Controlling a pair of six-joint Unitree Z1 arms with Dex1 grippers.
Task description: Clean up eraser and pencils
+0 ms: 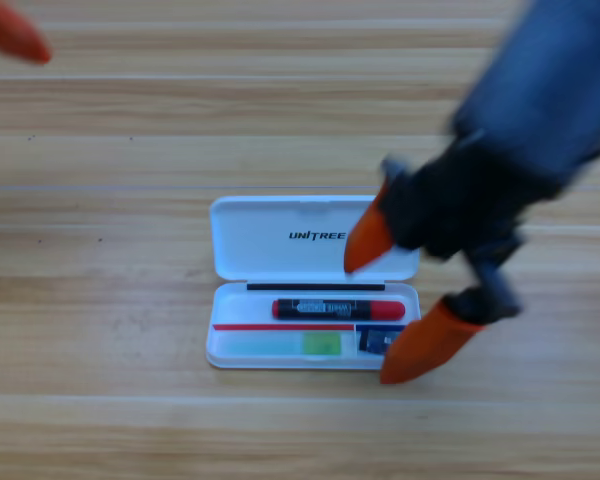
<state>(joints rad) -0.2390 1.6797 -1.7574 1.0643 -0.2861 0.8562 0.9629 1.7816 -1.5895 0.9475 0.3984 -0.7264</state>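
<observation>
Eraser [373,341] is lying in the case [280,240] at its right end, beside the green pencil [280,345] and below the black-and-red pencil [338,309], while my right gripper [390,305] is hanging wide open over it, risking knocking the lid; left gripper [10,30] is moving top-left.

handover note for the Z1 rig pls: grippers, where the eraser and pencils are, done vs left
Right gripper: open, jaws spread over the right end of the white case.
Left gripper: moving at the top-left corner.
Black-and-red pencil: lying in the case tray.
Green pencil: in the tray, in front of it.
Eraser: in the tray's right end, partly behind the right gripper's lower jaw.
Done: all three in the case.
Left: probably pull the right arm clear and close the open lid.
</observation>
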